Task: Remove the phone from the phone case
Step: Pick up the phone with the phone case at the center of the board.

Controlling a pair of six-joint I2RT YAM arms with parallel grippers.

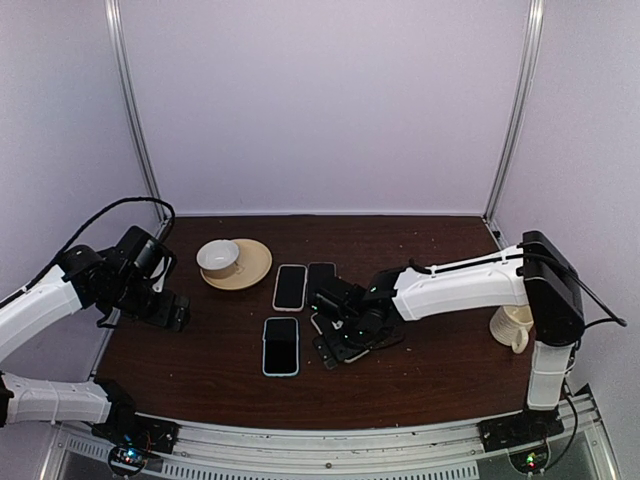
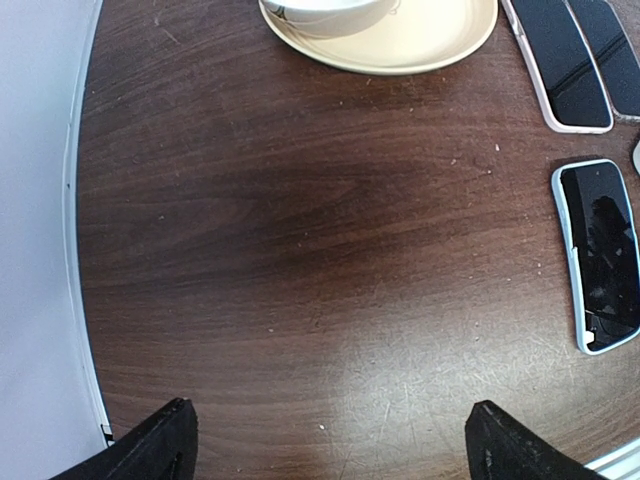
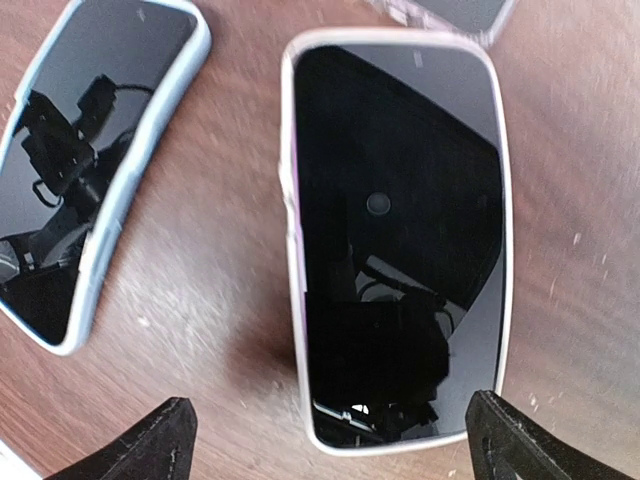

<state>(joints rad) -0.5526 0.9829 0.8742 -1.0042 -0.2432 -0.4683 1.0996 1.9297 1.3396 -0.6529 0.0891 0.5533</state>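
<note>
- Where the counter (image 1: 200,375) nears its left edge, the left tool (image 1: 170,312) hangs over bare wood. Its jaws are spread wide and there is nothing between them.
- To its right, towards the back, a cream saucer (image 1: 255,268) carries a white cup (image 1: 218,256).
- Near the middle front, a phone in a light blue case (image 1: 281,346) lies flat, screen up.
- Behind it, a phone in a pinkish case (image 1: 289,287) and a darker phone (image 1: 320,275) lie side by side, close together.
- Just right of the blue-cased one, the phone in the pale case (image 3: 395,240) lies flat on the counter, screen up. It sits inside its case, whose rim shows all round the glass.
- The right tool (image 3: 330,400) hovers directly above this phone with its jaws fully apart. Its fingers (image 3: 140,445) stand either side of the phone's near end and grip nothing.
- At the far right, a cream mug (image 1: 513,327) stands upright beside the right arm's upright link.
</note>
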